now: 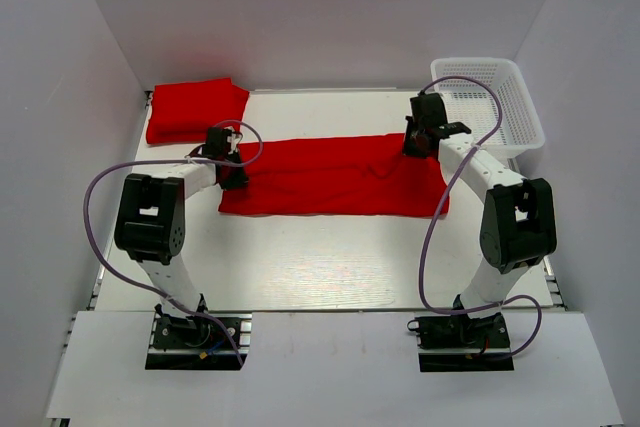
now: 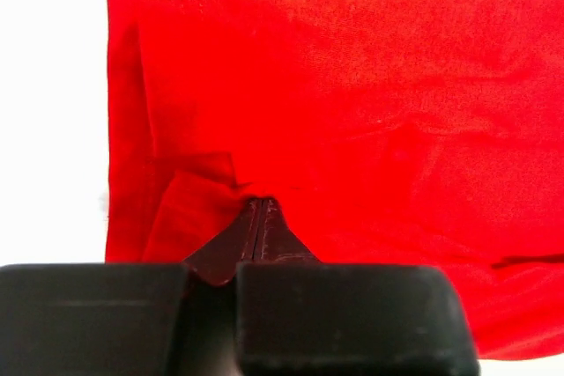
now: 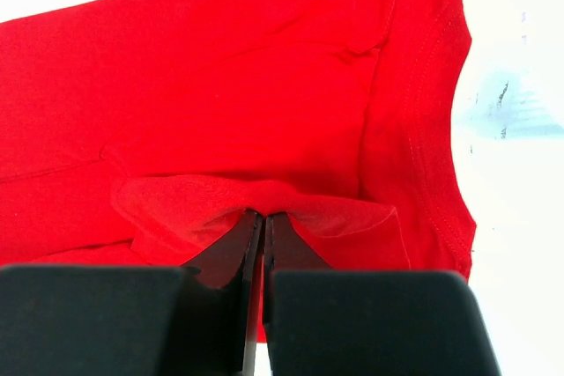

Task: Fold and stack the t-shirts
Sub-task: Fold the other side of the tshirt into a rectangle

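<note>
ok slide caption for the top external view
Left end effector and right end effector pinch opposite ends of the spread t-shirt; folded t-shirt far left, basket far right.

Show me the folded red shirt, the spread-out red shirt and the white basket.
Folded shirt (image 1: 195,109): top view, its middle.
Spread-out shirt (image 1: 330,177): top view, its middle.
Basket (image 1: 529,107): top view, its right wall.

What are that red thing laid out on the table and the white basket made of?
The spread t-shirt looks like soft, matte knit cloth, probably cotton: it creases and bunches, and stitched seams line its collar. The basket appears to be rigid white plastic, with a thin moulded mesh.
</note>
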Controlling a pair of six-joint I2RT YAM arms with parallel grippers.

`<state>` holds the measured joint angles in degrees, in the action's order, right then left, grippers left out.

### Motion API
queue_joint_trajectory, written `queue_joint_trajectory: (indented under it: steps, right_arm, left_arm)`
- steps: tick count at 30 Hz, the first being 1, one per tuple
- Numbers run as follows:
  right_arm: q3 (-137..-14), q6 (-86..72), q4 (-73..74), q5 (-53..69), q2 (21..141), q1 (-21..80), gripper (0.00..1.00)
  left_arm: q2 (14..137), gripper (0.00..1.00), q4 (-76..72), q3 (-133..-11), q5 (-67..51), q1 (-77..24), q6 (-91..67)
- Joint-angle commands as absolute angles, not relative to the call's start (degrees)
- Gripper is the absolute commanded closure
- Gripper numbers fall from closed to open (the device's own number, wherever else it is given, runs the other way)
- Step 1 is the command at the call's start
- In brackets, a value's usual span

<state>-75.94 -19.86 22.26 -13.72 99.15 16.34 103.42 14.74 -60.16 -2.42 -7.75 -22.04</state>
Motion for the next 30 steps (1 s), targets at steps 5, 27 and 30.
queue_joint_trajectory:
  steps: [5, 27, 30]
  right_arm:
    - [-76.73, -18.9, 21.18, -14.24, 97.82, 15.65, 1.0]
    - [-77.78, -18.37, 21.01, -15.91, 97.91, 15.38, 1.0]
    - [-77.87, -18.37, 21.18, -15.73, 97.91, 15.38, 1.0]
  left_arm:
    - [102.3, 1.0, 16.87, -63.1, -0.44, -8.53, -22.41]
    - [96.67, 0.96, 20.2, -63.71, 8.26, -8.53, -23.99]
    - [98.88, 0.73, 22.06, -64.34, 10.28, -8.53, -24.61]
